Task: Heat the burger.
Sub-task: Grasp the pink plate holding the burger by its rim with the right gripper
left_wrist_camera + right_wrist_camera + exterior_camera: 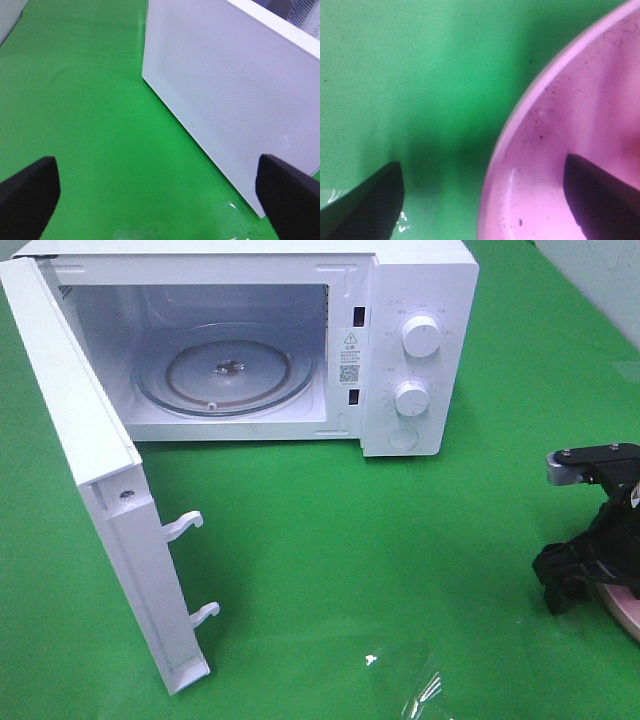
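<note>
Plate (555,90) rim btwn R tool (485,200) jaws

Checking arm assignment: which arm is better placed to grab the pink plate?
Right: the right gripper straddles the rim of the pink plate, fingers open. The left gripper faces only the microwave door.

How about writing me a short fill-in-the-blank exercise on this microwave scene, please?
1. The door of the microwave stands ____.
2. The microwave's front panel carries ____ round knobs.
3. The right gripper straddles the rim of a ____ plate, one finger over it and one over the table.
4. The table is covered with a ____ cloth.

Missing words: open; two; pink; green.
</note>
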